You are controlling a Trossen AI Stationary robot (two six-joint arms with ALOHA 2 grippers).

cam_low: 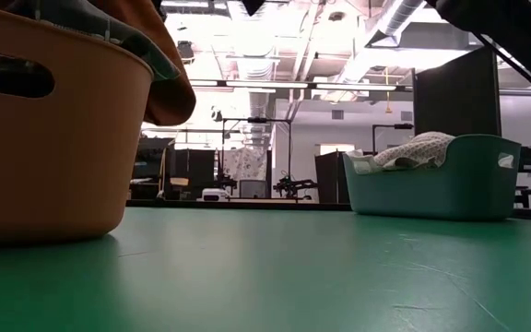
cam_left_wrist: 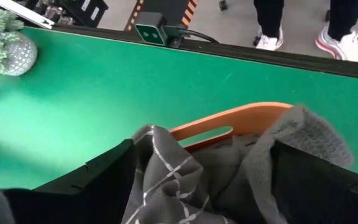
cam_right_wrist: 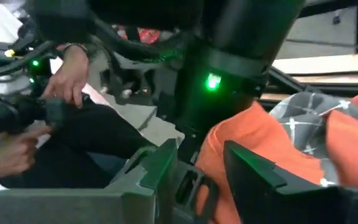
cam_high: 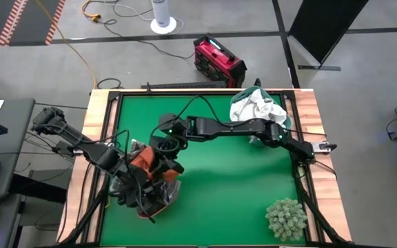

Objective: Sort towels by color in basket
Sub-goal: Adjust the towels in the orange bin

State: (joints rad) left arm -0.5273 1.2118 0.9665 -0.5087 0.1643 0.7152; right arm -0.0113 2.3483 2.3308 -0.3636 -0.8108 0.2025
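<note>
Rumpled rust-orange towel (cam_right_wrist: 247, 155) between claw (cam_right_wrist: 201, 168) fingers

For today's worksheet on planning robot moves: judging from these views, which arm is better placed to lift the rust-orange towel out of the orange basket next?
Probably the right. The right gripper already has its fingers either side of a fold of the rust-orange towel at the orange basket. The left gripper stands open over the grey checked towel instead.

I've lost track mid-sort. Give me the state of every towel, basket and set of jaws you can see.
Left gripper: jaws wide open around the grey towels, over the orange basket.
Right gripper: jaws partly open around rust-orange towel fold.
Grey checked towel: crumpled, in orange basket.
Plain grey towel: draped over orange basket rim.
Rust-orange towel: bunched in orange basket.
Orange basket: upright, holding dark towels.
Teal basket: upright, holding white towels.
</note>
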